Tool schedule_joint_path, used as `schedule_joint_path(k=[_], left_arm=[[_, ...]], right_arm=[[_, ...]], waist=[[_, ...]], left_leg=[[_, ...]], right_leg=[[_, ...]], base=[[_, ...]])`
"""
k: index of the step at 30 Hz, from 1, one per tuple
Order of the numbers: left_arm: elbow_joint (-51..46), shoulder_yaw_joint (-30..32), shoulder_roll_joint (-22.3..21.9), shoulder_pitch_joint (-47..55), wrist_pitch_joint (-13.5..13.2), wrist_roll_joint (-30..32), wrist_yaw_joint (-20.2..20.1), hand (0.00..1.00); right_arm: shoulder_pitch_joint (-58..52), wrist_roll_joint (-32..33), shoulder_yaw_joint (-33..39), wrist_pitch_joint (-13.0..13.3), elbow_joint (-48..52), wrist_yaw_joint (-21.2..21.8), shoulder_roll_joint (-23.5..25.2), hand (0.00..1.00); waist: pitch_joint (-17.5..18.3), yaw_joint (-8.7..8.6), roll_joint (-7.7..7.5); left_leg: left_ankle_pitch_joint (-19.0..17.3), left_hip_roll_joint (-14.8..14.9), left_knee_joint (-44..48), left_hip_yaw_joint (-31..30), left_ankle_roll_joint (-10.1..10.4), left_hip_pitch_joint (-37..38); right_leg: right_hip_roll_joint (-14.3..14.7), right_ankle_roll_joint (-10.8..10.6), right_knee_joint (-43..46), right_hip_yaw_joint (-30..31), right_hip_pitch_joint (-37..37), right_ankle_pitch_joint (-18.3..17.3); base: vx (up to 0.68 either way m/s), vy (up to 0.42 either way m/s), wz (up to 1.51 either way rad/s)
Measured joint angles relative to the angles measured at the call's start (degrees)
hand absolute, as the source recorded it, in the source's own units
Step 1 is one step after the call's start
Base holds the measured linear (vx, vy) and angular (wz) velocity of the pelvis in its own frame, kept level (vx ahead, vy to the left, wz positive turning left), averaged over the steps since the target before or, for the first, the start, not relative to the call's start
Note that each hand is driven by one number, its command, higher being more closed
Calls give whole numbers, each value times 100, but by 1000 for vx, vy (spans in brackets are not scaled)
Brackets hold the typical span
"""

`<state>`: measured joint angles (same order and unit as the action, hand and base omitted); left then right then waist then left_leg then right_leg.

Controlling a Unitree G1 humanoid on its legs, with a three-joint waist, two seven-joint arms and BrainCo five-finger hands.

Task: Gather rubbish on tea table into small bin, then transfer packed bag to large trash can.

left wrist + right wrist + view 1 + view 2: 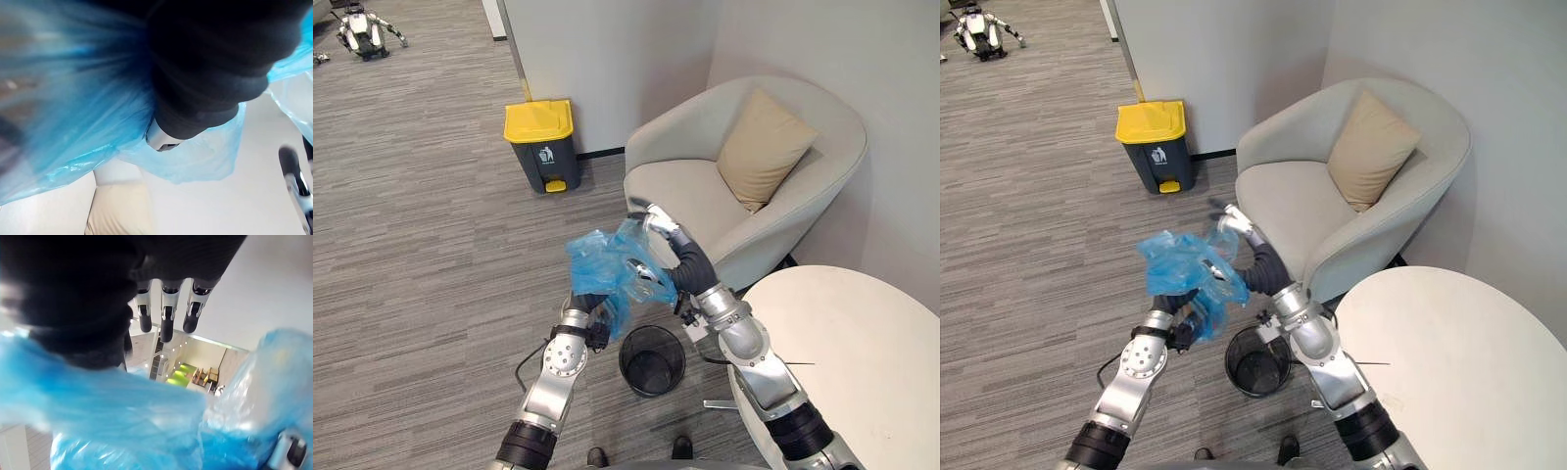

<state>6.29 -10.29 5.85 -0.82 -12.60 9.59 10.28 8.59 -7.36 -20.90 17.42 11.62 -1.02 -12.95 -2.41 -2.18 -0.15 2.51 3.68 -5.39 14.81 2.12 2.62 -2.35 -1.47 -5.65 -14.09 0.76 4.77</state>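
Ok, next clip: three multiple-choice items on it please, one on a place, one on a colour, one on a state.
1. Where is the bag?
A. on the table
B. raised at the left hand and right hand
C. on the armchair

2. What colour is the lid of the trash can?
A. red
B. green
C. yellow

3. How is that lid?
A. shut
B. propped open
C. taken off

Key: 1 B, the bag is up in the air at both hands. 2 C, the lid is yellow over a dark grey body. 3 A, it sits flat on the can.
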Motion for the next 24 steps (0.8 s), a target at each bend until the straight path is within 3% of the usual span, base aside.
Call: schedule_joint_path(k=[7, 12, 18, 24], left_arm=[[1, 346, 2, 250, -17, 3, 35, 100], [1, 716, -4, 394, -19, 3, 119, 100], [318, 1326, -170, 777, -19, 2, 143, 100], [1488, 1560, -230, 909, 35, 0, 92, 100]], right_arm=[[-40, -484, 561, 213, 575, -351, -345, 0], [-267, -629, 888, 358, 878, -521, -305, 0], [-1199, -606, 1512, 466, 980, -638, 360, 0], [-1890, 591, 1602, 304, -599, 14, 828, 0]], waist=[[0, -1, 0], [0, -8, 0], [2, -5, 2], [3, -13, 8]], left_leg=[[0, 2, -1, -1, 0, -2], [0, 0, -1, 0, 0, 2], [-1, 3, -2, -1, 1, 2], [0, 14, -4, -19, 1, -2]], right_leg=[[2, -1, 0, 0, -4, -1], [1, -1, 0, 2, 0, -2], [1, 0, -1, -1, 0, -6], [-45, -4, -4, -15, -1, -10]], base=[[0, 0, 0], [0, 0, 0], [0, 0, 0], [0, 0, 1]])
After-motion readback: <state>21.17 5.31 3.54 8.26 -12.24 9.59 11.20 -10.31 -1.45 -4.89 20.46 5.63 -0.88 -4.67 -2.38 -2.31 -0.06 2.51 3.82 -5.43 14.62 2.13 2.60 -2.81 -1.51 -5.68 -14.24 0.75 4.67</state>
